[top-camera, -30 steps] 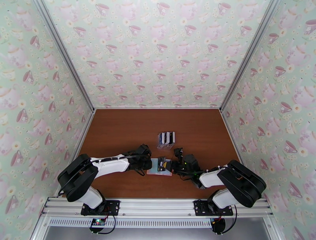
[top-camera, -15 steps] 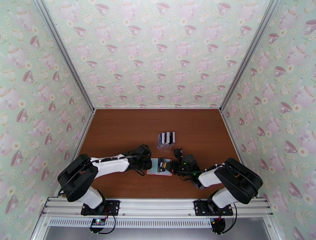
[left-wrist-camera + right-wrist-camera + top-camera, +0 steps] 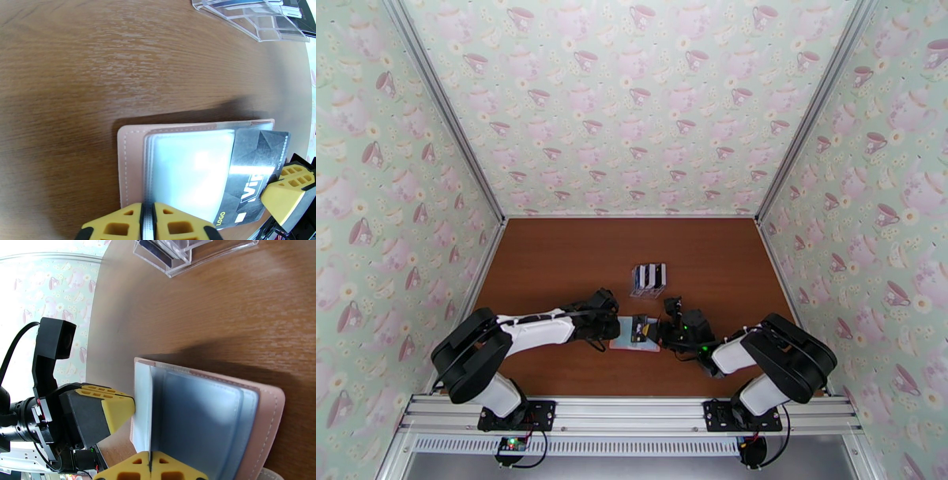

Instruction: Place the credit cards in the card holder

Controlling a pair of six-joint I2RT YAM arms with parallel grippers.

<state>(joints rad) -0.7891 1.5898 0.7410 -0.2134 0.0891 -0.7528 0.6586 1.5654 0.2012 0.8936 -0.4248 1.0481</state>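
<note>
Midway between the desk's (image 3: 553, 260) left and right edges, somewhat nearer its near edge than its far one, the pink card holder (image 3: 626, 343) lies open and flat on the wood, between my two arms. My left pincer (image 3: 147, 221) has its yellow tips pressed together on the edge of the clear sleeves (image 3: 185, 165), with only that thin stack of plastic between them. My right pincer (image 3: 150, 465) is closed tight on the edge of a black card (image 3: 252, 165). From my left wrist I can read light lettering on that card. One end of it meets the open end of the sleeves, and the other end sticks out past the holder's pink cover. Whether it sits inside a pocket I cannot tell. From above, my two pincers face each other across the holder, left (image 3: 620, 328) and right (image 3: 661, 331), close in on either side. Just beyond the holder, toward the far edge, stands a clear plastic rack (image 3: 648, 279) with more cards (image 3: 654, 274), black and white, upright in its slots.
</note>
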